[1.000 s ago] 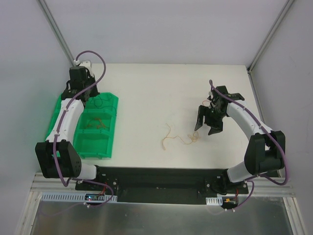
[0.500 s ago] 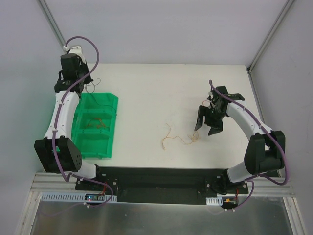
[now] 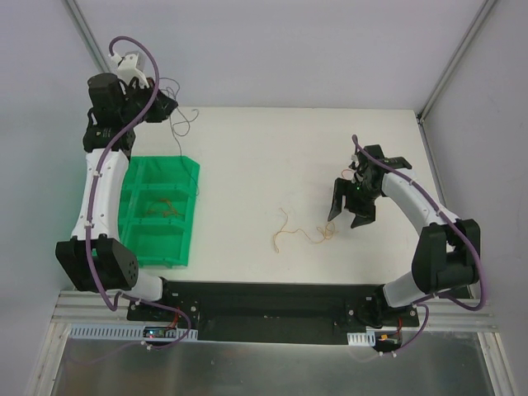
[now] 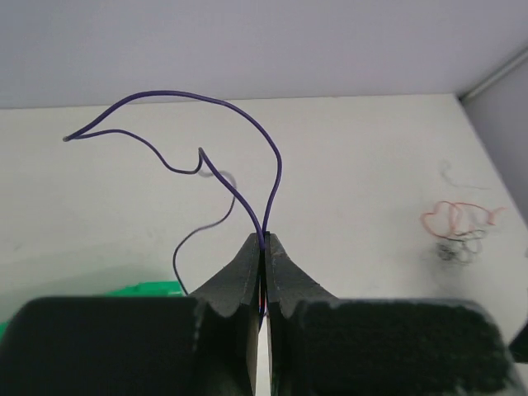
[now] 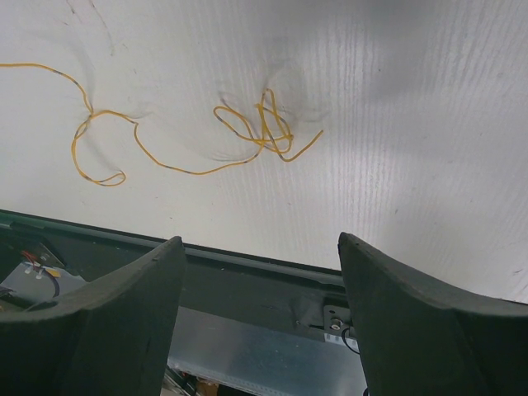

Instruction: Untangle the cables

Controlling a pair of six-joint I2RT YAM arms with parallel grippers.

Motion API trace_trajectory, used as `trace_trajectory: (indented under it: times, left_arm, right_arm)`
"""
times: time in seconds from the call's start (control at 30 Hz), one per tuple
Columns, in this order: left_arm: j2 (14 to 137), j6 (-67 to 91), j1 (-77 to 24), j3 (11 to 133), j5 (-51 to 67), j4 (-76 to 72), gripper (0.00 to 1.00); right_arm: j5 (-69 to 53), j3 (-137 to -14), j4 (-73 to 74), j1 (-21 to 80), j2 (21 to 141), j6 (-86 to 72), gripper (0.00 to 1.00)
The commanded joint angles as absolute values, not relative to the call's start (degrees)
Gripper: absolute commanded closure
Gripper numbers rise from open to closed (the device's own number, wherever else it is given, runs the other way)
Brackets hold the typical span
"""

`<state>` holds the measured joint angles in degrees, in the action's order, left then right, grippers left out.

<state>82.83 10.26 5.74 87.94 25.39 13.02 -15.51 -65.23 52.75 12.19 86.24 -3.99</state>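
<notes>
**Purple wire pinched high at the left; yellow strands loose on the table**

Purple and hair-thin, one wire (image 4: 206, 101) rises out of the left gripper (image 4: 264, 243), whose jaws are pressed flat together on it with no gap showing; the strand loops up and over, a sharp bend pointing left, another length curling down past the fingers. From above, the left gripper (image 3: 167, 106) is lifted over the far left corner of the table (image 3: 247, 148), beyond the green bin (image 3: 186, 223), and the wire (image 3: 183, 120) dangles from it as a dark squiggle.

The right gripper (image 3: 351, 210) hangs low over the right part of the table with its jaws spread wide and nothing between them; in its own camera the right gripper (image 5: 260, 243) frames bare white table (image 5: 412, 99) and the near edge.

Yellow-orange strands (image 3: 301, 231) lie on the table just left of that gripper, apart from it; up close they show as a small knotted clump (image 5: 264, 132) joined by a long wavy run to a second loop (image 5: 95, 148) further left.

A copper-coloured wire (image 3: 161, 208) lies in the bin's middle compartment.
</notes>
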Motion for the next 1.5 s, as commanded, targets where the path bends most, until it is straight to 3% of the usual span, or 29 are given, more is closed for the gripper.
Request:
trace_trajectory:
  times: [0.0, 0.57, 1.07, 1.47]
  left_arm:
    - [85.3, 18.9, 6.2, 89.5, 41.8, 7.5, 1.0]
    - [84.1, 16.5, 8.7, 88.5, 34.8, 6.1, 1.0]
    - [86.5, 8.9, 15.5, 81.2, 37.8, 6.2, 1.0]
    - [80.5, 8.0, 16.4, 69.4, 34.5, 6.2, 1.0]
  right_arm:
    - [-16.2, -66.4, 53.5, 12.1, 86.6, -3.6, 0.23]
    - [-15.5, -65.8, 53.9, 12.0, 86.1, -2.9, 0.23]
    - [-15.9, -65.5, 53.9, 12.0, 86.9, -2.8, 0.23]
    - [-16.2, -65.9, 53.5, 12.1, 87.8, -3.0, 0.23]
